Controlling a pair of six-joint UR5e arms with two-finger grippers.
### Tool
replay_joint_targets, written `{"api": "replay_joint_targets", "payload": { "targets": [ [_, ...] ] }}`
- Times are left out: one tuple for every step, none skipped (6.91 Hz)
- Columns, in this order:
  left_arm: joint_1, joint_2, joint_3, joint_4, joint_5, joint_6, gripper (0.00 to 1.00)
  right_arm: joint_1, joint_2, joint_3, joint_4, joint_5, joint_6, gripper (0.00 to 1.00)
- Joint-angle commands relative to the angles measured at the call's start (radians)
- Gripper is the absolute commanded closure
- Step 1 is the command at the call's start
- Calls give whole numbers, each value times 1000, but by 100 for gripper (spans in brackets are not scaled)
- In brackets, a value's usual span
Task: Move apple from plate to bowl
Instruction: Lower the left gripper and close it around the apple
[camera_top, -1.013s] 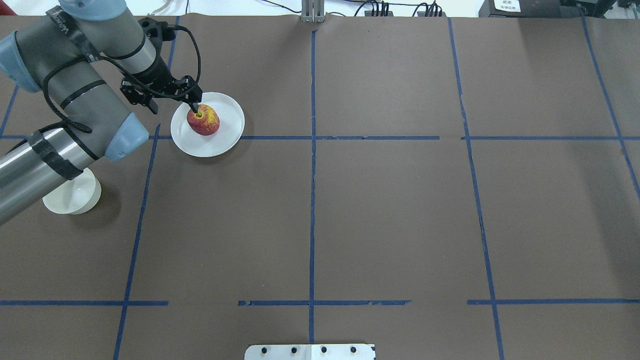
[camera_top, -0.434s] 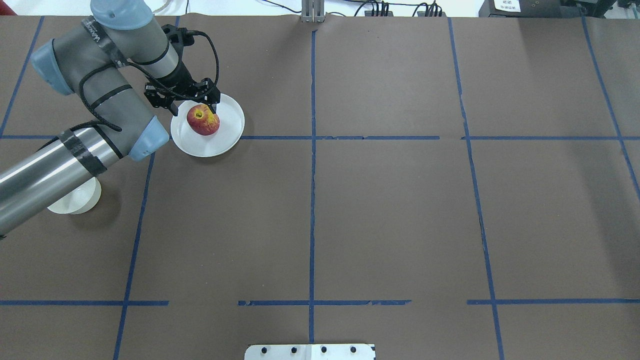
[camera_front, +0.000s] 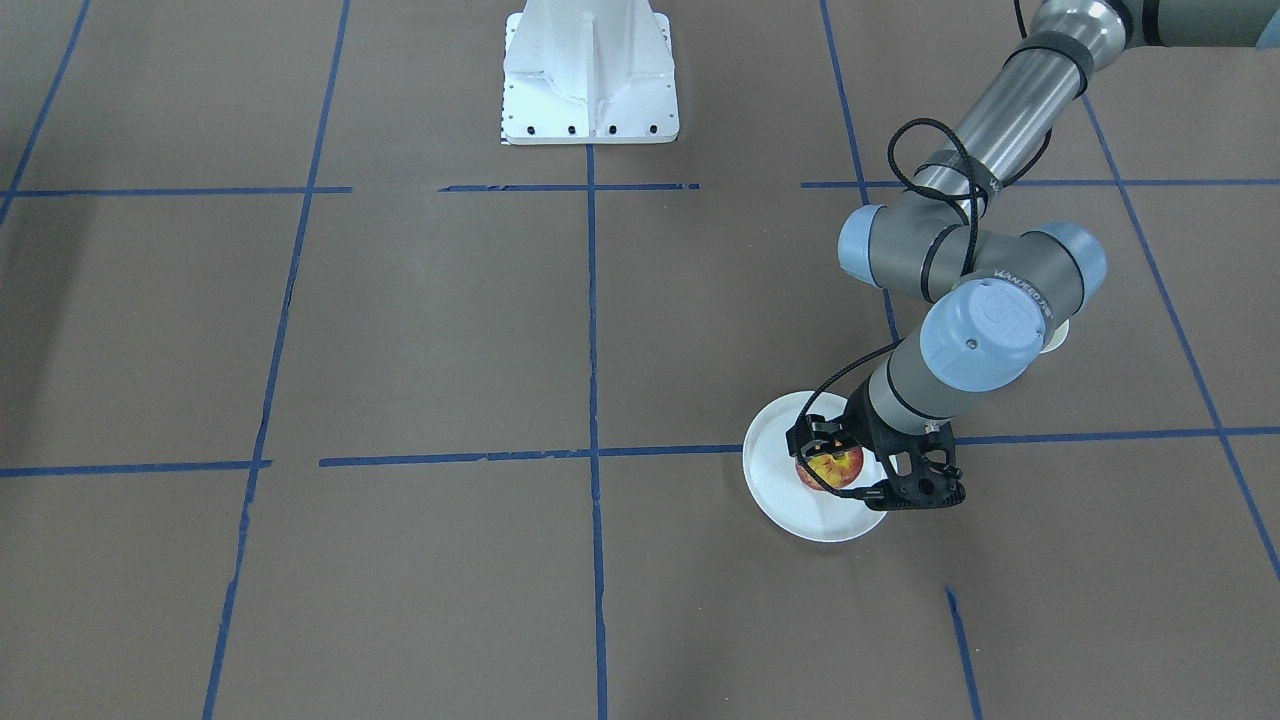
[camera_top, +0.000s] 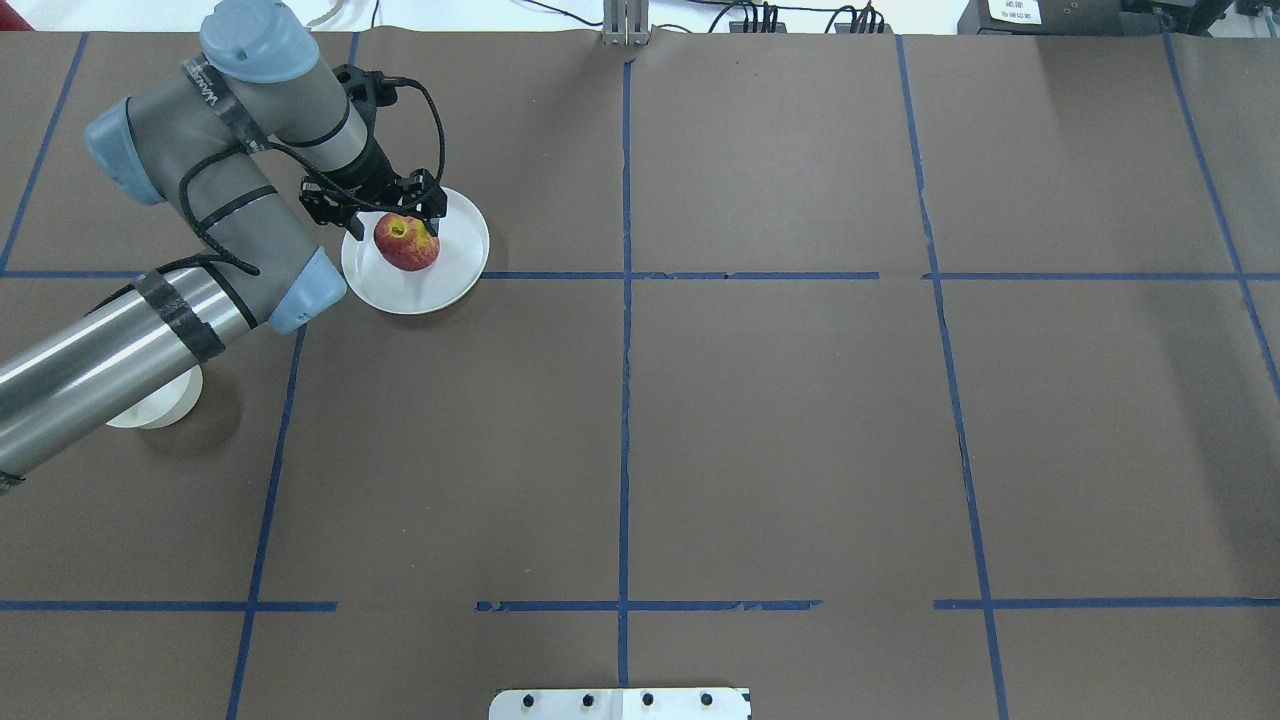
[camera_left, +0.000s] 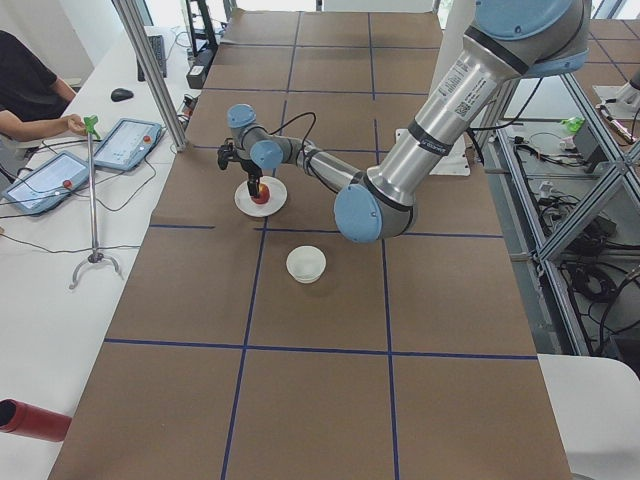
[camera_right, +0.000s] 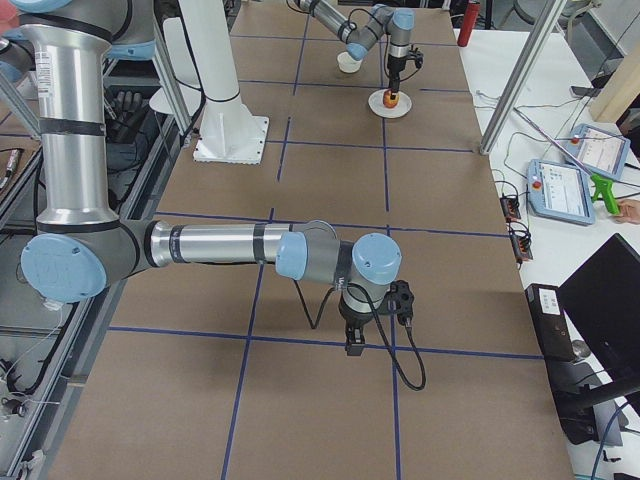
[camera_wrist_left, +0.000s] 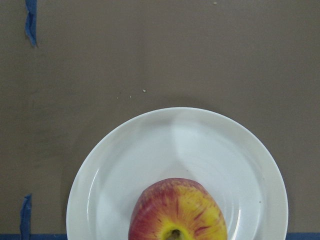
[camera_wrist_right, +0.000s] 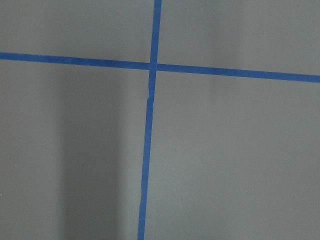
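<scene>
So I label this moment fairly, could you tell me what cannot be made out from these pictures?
- The bowl: overhead view, mostly hidden under the left arm.
- The left pincer: overhead view, its body covers the far side of the apple, so contact is unclear.
- The apple: left wrist view, cut off by the bottom edge.
- The right pincer: shows only in the exterior right view.

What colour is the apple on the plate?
The apple is red with yellow streaks spreading from the stem dimple. It shows best in the left wrist view.
</scene>
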Motion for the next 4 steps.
{"api": "replay_joint_targets", "payload": {
  "targets": [
    [16,1,15,-23,3,-4,0,0,0,0,0,0,0,0],
    [24,2,34,-49,3,-6,0,0,0,0,0,0,0,0],
    [27,2,40,-59,3,-6,0,0,0,0,0,0,0,0],
    [27,2,40,-60,3,-4,1,0,0,0,0,0,0,0]
  ]
}}
